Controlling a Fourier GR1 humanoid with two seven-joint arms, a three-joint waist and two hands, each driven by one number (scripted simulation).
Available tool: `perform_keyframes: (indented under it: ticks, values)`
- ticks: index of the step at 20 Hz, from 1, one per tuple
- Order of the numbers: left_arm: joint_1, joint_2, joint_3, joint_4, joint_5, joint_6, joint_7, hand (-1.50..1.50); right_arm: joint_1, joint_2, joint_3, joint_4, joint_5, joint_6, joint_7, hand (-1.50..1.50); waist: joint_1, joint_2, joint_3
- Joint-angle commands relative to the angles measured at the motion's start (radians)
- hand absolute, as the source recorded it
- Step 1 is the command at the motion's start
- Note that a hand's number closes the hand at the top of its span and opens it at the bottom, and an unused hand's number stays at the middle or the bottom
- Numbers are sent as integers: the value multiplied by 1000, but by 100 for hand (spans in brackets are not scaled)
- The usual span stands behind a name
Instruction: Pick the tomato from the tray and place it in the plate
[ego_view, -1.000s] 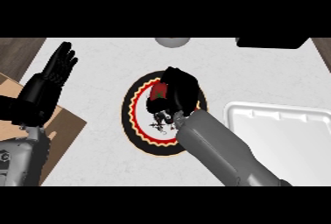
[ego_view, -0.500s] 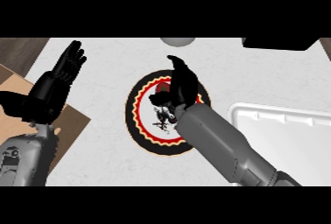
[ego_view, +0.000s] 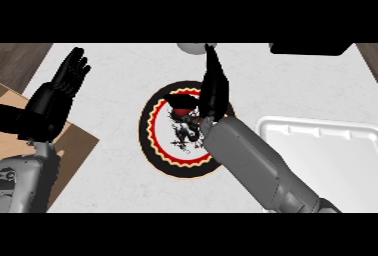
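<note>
Head view: nearest, two grey forearms enter from the lower edge. The left hand (ego_view: 53, 102) rests open at the left, fingers straight and up, over the desk's (ego_view: 118, 75) left rim. The white tray (ego_view: 325, 150) is cut off by the right edge. Bare desk lies between it and the plate (ego_view: 159, 150). The right hand (ego_view: 214, 90) stands over the plate, fingers straight and pointing away, holding nothing. A red patch, probably the tomato (ego_view: 182, 109), lies on the plate, largely hidden by that hand.
</note>
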Motion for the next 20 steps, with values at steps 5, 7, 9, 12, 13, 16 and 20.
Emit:
perform_keyframes:
  ticks: [5,7,9,12,13,16,20]
  values:
    - [25,33,63,-7,41,-24,2,0,189,-35,-89,-202,-48,-67,-121,-150,-48,-14,-1]
    - [95,12,28,-71,5,-4,10,0,281,-100,-89,-324,-47,-51,-125,-150,-51,-17,-1]
    - [3,38,62,12,30,-24,17,0,397,-126,-98,-399,-82,-26,-215,-150,-58,-13,-1]
    - [13,-21,7,-52,-24,38,40,0,530,-182,-81,-546,-83,22,-234,-150,-57,-14,-1]
    - [64,6,35,-94,-1,17,57,0,574,-217,-113,-583,-112,34,-264,-150,-53,-15,-1]
    - [134,20,59,-31,20,-47,-90,0,675,-284,-92,-697,-95,86,-254,-150,-55,-14,-2]
    - [102,14,43,-75,0,-16,16,0,816,-397,-186,-840,-194,198,-324,-150,-54,-14,-1]
